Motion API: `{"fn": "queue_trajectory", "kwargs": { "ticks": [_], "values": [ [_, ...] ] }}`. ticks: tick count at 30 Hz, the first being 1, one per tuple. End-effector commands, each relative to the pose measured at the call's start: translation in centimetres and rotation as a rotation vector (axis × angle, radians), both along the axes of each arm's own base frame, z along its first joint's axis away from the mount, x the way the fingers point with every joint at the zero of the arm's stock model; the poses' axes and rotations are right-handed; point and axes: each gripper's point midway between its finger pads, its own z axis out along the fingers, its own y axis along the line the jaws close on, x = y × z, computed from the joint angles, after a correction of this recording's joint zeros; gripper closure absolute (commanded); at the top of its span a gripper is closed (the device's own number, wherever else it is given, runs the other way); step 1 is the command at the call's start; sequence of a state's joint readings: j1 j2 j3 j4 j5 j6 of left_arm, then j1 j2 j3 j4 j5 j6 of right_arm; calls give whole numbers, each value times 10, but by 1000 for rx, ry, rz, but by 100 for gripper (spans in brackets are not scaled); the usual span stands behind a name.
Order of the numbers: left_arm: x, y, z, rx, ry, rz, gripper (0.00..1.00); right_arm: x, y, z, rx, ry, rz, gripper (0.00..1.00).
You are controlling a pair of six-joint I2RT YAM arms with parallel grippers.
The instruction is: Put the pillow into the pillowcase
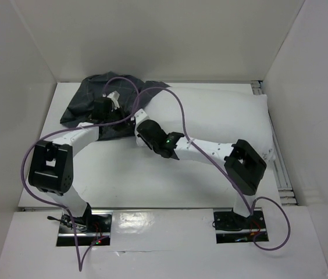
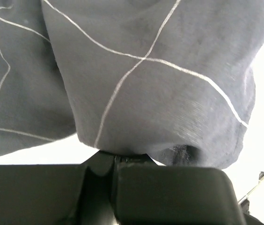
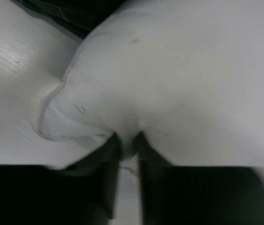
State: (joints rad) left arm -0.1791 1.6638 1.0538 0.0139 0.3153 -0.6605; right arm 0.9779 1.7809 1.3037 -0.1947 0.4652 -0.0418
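Note:
The white pillow (image 1: 222, 113) lies across the back right of the table. The dark grey, grid-lined pillowcase (image 1: 91, 99) is bunched at the back left, its right side against the pillow's left end. My left gripper (image 1: 113, 99) sits on the pillowcase; in the left wrist view the gripper (image 2: 115, 157) is shut on a fold of the grey pillowcase (image 2: 160, 93). My right gripper (image 1: 139, 122) is at the pillow's near left corner. In the right wrist view the gripper (image 3: 129, 140) pinches a tuck of the pillow (image 3: 183, 79), with a few dark specks beside the seam.
White walls enclose the table (image 1: 135, 177) on the left, back and right. Purple cables (image 1: 175, 102) loop over both arms and the pillow. A slatted white strip (image 1: 281, 168) runs along the table's right edge, behind the right arm's elbow (image 1: 245, 165).

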Motion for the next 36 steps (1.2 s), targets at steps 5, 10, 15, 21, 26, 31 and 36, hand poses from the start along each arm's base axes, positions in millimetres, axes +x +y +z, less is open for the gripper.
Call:
{"fn": "queue_trajectory", "kwargs": {
  "ticks": [5,10,15,21,26,31,36],
  "values": [
    [0,7,33,5,-83,3,100,58,-13,62,201,-125,-161,100],
    [-4,8,32,21,-78,-9,100,73,-38,112,294,-183,-216,100],
    [-15,3,42,-2,-85,-53,100,93,-44,140,344,-204,-239,100],
    [-25,-6,63,-31,-114,-128,100,117,-32,138,297,-195,-227,100],
    [-34,-15,90,-61,-124,-195,100,127,-16,125,279,-156,-169,100],
    [-37,-19,122,-103,-175,-230,100,134,-23,90,241,-117,-183,100],
    [-43,-18,150,-150,-192,-249,100,133,-26,65,207,-72,-178,100]
  ]
}}
